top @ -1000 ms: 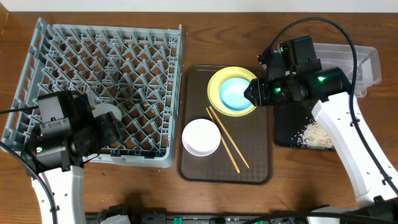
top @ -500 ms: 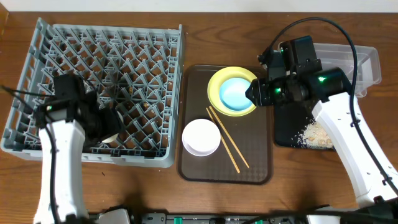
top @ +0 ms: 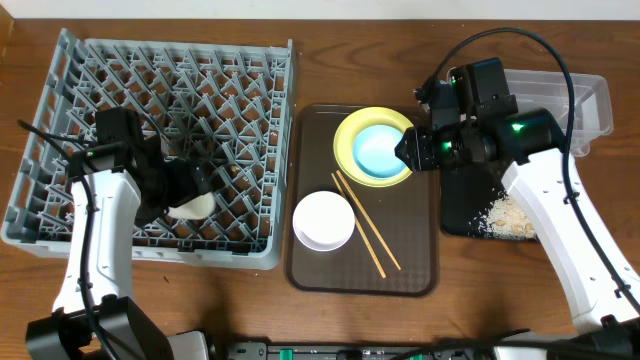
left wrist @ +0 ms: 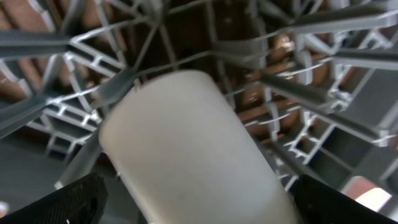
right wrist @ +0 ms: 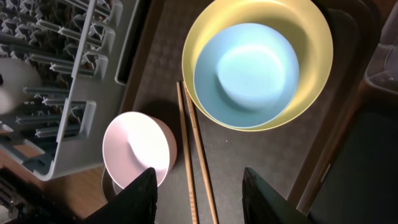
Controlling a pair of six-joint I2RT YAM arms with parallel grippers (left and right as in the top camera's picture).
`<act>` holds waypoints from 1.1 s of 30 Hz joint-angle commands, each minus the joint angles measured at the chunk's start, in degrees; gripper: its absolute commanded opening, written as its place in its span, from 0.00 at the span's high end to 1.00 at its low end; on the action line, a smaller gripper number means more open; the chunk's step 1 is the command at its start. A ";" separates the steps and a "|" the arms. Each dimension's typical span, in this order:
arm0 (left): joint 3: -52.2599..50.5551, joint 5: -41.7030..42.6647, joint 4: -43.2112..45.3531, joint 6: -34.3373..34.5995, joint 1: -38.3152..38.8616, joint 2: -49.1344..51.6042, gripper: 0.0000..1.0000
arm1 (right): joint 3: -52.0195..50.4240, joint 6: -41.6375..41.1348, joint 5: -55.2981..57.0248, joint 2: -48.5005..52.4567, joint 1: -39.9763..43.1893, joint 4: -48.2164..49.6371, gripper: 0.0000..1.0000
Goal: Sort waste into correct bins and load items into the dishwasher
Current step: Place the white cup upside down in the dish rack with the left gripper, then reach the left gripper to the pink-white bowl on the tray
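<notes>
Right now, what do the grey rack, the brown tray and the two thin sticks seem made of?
Grey rack: moulded plastic, matte, judging by its thin, uniform ribs and pegs.
Brown tray: probably plastic, with a fine pebbled surface and a dull sheen.
Sticks: likely wood or bamboo, being pale tan and not glossy.

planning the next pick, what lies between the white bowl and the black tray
The two chopsticks, lying on the brown serving tray, shown in the overhead view.
</notes>
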State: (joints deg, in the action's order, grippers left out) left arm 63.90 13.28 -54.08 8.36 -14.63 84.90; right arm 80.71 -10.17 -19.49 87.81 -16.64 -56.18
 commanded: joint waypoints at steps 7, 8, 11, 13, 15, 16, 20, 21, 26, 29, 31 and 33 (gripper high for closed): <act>3.98 2.73 0.33 0.09 -0.31 -1.42 0.02 | 0.28 2.08 0.20 -0.83 1.27 -0.42 0.56; 4.26 2.73 0.26 0.09 -0.31 -1.92 0.02 | 0.28 2.14 0.22 -0.83 1.27 -0.44 0.55; 5.14 2.75 0.15 0.35 -0.04 -4.31 0.02 | 0.28 2.12 1.95 -1.01 1.27 -0.81 0.55; 5.20 2.73 0.22 0.55 1.01 -6.91 0.02 | 0.28 2.01 5.35 -1.33 1.25 -1.79 0.56; 5.18 2.73 0.20 0.57 3.02 -9.20 0.02 | 0.28 0.50 11.23 -1.75 1.25 -3.39 0.55; 5.18 2.73 0.20 0.87 4.61 -10.25 0.02 | 0.28 -0.76 15.34 -2.12 1.25 -4.57 0.51; 5.18 2.80 0.26 4.26 13.92 -12.50 0.02 | 0.28 -1.09 19.26 -3.26 1.27 -4.57 0.01; 5.18 2.78 0.59 4.48 16.41 -12.59 0.02 | 0.28 -1.05 19.26 -3.30 1.27 -4.15 0.01; 4.79 9.03 5.07 7.06 25.75 -11.65 0.02 | 0.28 -3.45 19.28 -3.34 3.52 -4.04 0.01; 4.79 8.15 7.91 7.02 31.65 -9.99 0.02 | 0.28 -9.11 18.99 -3.39 7.08 -4.20 0.01; 4.79 5.42 8.85 7.04 35.36 -8.41 0.02 | 0.28 -11.28 18.23 -3.39 8.98 -4.33 0.01; 4.79 2.36 9.40 7.04 39.06 -6.47 0.02 | 0.28 -11.26 16.94 -3.39 10.49 -4.63 0.01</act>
State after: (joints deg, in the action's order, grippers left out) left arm 67.85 19.09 -45.21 14.63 19.73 75.53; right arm 80.71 -17.19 -1.74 85.34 -8.32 -60.47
